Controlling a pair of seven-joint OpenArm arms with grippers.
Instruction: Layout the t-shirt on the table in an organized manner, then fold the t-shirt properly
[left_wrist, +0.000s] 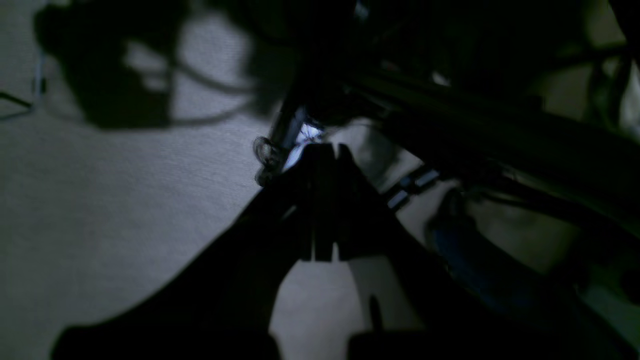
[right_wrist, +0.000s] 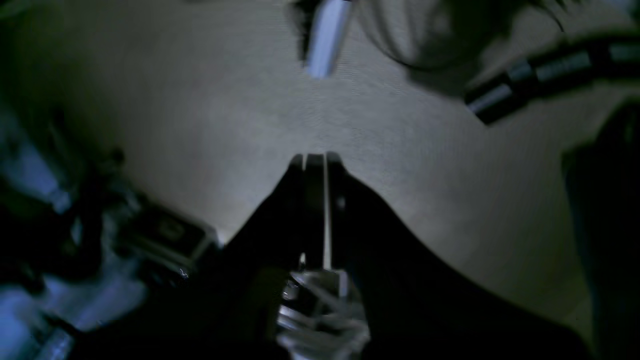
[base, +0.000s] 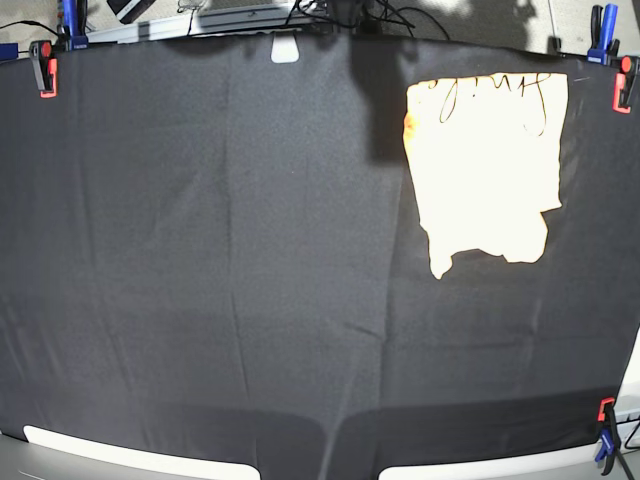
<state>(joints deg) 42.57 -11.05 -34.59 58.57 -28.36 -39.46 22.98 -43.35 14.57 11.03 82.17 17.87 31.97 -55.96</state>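
The pale yellow-orange t-shirt (base: 487, 170) lies flat as a folded rough rectangle at the far right of the black table (base: 230, 250). Thin dark scribble marks run along its far edge, and its near edge is uneven. Neither arm shows in the base view. In the dark left wrist view my left gripper (left_wrist: 324, 147) has its fingers together and holds nothing, over a pale grey surface. In the right wrist view my right gripper (right_wrist: 316, 157) is likewise shut and empty, with only a hairline slit between the fingers. The shirt is not in either wrist view.
Red and blue clamps hold the cloth at the far left corner (base: 43, 66), the far right corner (base: 623, 80) and the near right corner (base: 605, 430). A white tag (base: 285, 50) sits at the back edge. Cables (base: 380, 15) lie behind the table.
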